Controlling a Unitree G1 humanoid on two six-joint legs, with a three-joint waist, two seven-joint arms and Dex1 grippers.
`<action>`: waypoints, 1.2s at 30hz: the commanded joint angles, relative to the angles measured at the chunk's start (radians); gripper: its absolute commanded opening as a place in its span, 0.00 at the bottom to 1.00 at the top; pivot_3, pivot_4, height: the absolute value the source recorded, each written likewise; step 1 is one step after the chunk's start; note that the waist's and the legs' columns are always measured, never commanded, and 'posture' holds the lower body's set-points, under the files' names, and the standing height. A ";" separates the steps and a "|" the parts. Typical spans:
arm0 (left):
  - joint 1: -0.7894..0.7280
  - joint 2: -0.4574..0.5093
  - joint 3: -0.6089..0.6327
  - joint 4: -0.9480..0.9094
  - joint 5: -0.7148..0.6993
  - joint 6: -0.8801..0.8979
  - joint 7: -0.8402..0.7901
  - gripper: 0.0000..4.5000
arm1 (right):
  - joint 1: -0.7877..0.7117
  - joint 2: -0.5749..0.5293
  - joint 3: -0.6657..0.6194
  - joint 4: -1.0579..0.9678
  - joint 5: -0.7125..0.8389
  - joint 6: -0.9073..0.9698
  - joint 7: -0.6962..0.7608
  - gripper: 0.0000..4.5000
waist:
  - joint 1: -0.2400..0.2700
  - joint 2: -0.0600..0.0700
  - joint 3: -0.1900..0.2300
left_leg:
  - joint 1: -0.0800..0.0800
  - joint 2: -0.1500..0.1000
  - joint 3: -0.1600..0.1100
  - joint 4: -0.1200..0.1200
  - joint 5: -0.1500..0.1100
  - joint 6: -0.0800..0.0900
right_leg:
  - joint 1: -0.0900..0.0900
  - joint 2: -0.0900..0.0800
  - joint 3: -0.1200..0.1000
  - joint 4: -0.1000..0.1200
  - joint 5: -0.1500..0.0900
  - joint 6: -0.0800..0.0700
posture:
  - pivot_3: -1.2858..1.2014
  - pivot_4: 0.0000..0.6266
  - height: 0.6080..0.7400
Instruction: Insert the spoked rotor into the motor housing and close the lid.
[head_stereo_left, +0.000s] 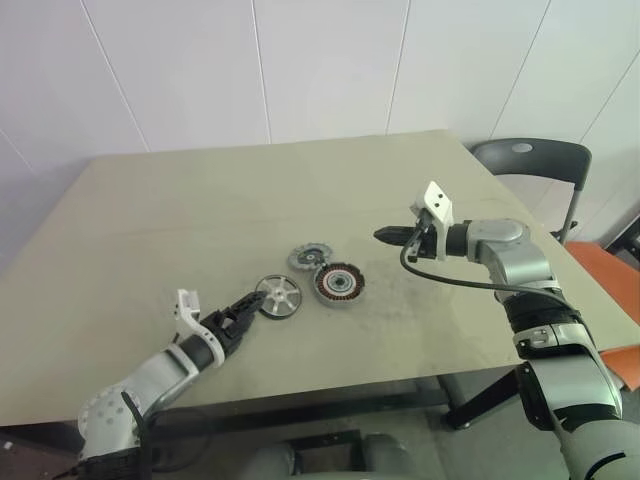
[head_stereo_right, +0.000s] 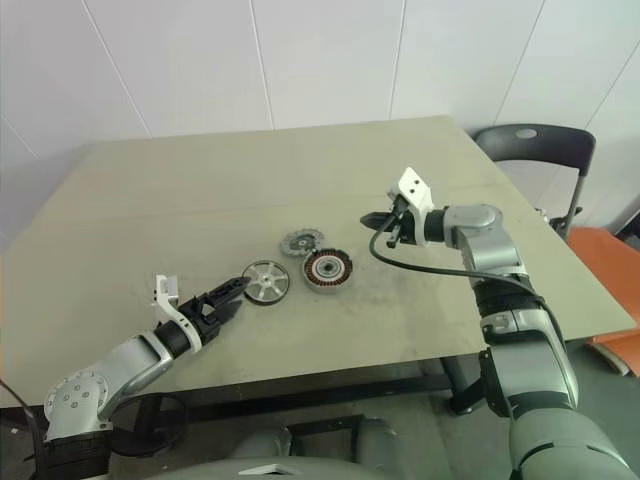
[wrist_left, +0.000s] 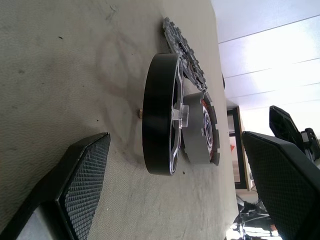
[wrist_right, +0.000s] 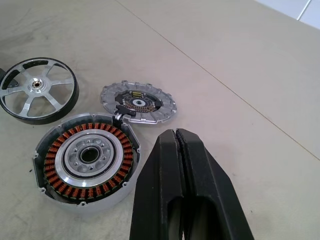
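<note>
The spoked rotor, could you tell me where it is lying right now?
The spoked rotor lies flat on the table, just left of the motor housing and directly ahead of the open left claw.

The left arm reaches forward low, and its hand (head_stereo_left: 243, 305) has the two black fingers spread wide apart. The right arm is bent and raised, and its hand (head_stereo_left: 383, 236) has the fingers pressed together, holding nothing.
</note>
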 joint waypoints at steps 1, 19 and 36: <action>-0.013 -0.003 -0.010 -0.008 0.011 -0.011 0.000 0.96 | -0.013 -0.006 -0.017 -0.037 0.008 -0.013 -0.003 0.00 | 0.000 0.000 0.000 | 0.000 0.000 0.000 0.000 0.000 0.000 | 0.000 0.000 0.000 0.000 0.000 0.000 | 0.52 0.00 1.00; -0.075 -0.037 -0.020 0.019 0.037 -0.019 -0.011 0.08 | 0.021 0.008 -0.023 -0.070 0.019 -0.008 -0.039 0.00 | -0.001 0.000 0.000 | 0.000 0.000 0.000 0.000 0.000 0.000 | 0.000 0.000 0.000 0.000 0.000 0.000 | 0.52 0.00 1.00; -0.258 -0.043 -0.063 0.171 -0.159 0.055 -0.142 0.08 | 0.113 -0.120 -0.050 -0.092 0.088 0.098 0.125 0.00 | 0.001 0.000 0.000 | 0.000 0.000 0.000 0.000 0.000 0.000 | 0.001 0.001 0.000 0.000 0.000 0.000 | 0.52 0.00 1.00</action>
